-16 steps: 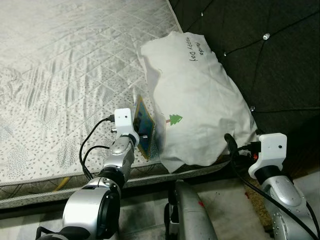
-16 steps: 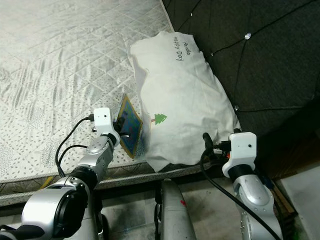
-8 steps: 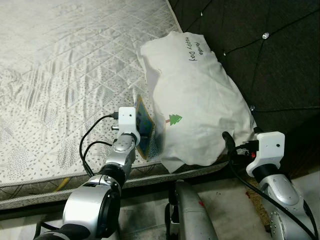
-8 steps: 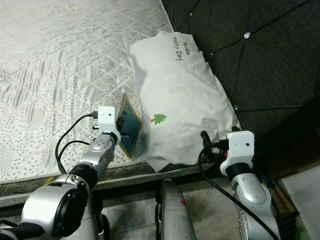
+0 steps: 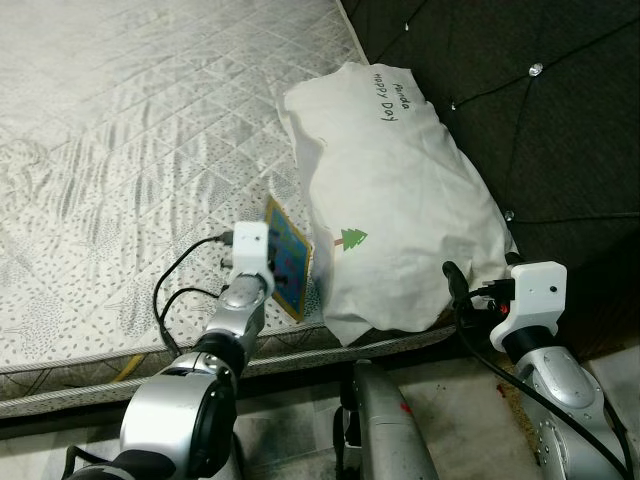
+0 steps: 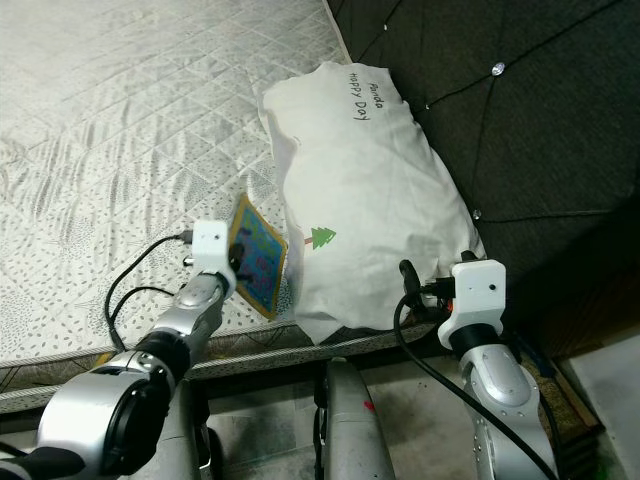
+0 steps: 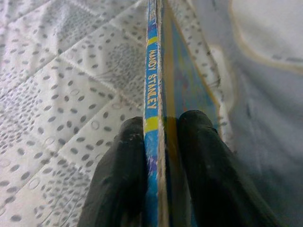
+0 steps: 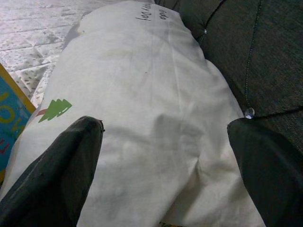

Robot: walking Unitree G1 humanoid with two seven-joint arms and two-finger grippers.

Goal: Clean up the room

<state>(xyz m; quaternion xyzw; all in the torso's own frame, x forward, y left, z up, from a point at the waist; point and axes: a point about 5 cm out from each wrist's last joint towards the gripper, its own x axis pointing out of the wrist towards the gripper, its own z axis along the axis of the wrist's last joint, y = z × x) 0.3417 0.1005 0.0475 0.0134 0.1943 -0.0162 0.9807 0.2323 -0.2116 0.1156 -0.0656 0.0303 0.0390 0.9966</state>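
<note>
Head views: a quilted grey-white mattress [image 5: 130, 130] lies against a dark tufted headboard [image 5: 540, 110]. A white pillow [image 5: 395, 190] printed with a small green tree and handwriting lies along the headboard. The left gripper [image 5: 283, 272] holds a thin picture book [image 5: 290, 258] on edge above the mattress, just beside the pillow's near corner. The right gripper [image 6: 408, 272] sits at the pillow's near end, close to the mattress edge.

Left wrist view: the 2 black fingers [image 7: 120, 179] are pinched on the book [image 7: 152, 104] — its blue spine reads "MANDY STANLEY" — with the dotted mattress [image 7: 57, 94] on one side and the pillow [image 7: 265, 71] on the other.

Right wrist view: the 2 fingers [image 8: 52, 175] stand spread wide, holding nothing, with the pillow [image 8: 151, 118] between and beyond them — the book's blue cover [image 8: 12, 118] shows at the edge, the headboard [image 8: 255, 56] beyond.
</note>
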